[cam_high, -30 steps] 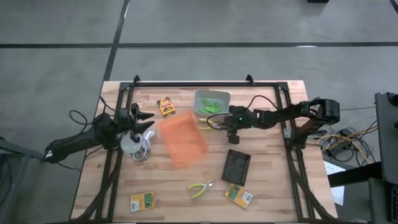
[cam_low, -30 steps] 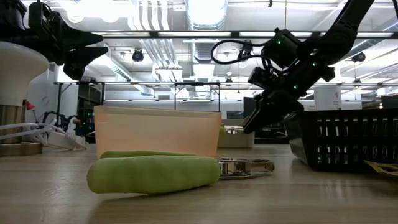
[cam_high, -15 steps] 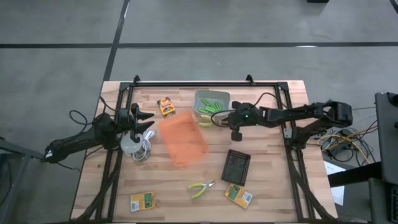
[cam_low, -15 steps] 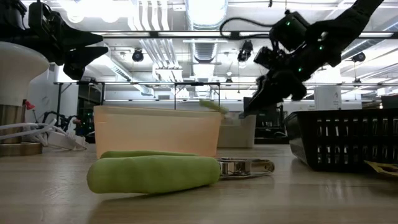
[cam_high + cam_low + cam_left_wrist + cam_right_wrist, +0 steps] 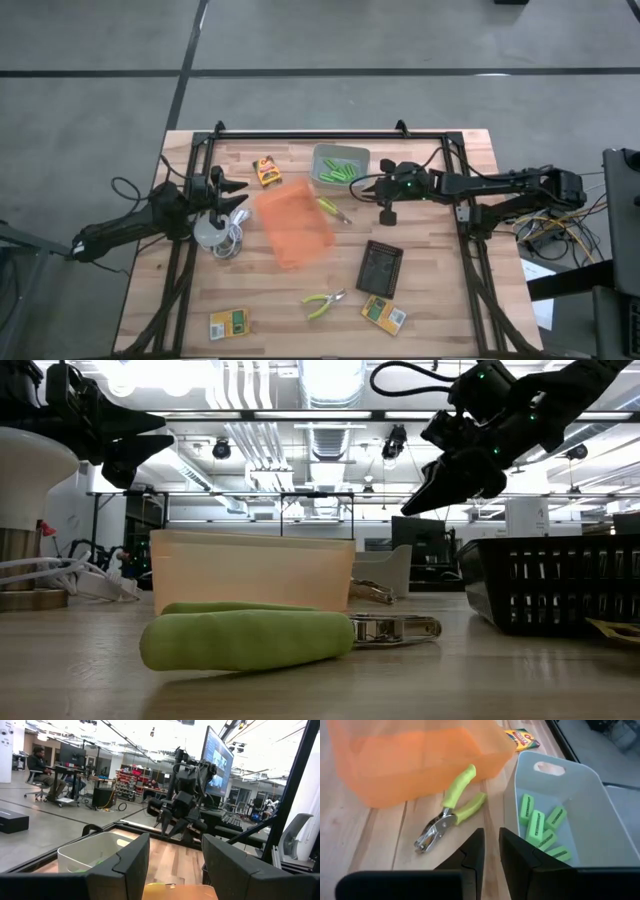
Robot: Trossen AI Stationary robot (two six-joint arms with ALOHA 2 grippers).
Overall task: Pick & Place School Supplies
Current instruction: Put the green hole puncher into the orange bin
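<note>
Green-handled pliers [image 5: 451,806] — on table beside orange bin [image 5: 415,755] | right gripper [image 5: 489,851] above — fingers nearly together, empty

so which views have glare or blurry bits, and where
Low view: bright ceiling lights wash out the top, and the near green-handled pliers are soft, out of focus. Left wrist view: the left tool fingers are dark, blurred shapes against a bright room. Right wrist view: evenly lit, grey bin and green sticks look crisp.
</note>
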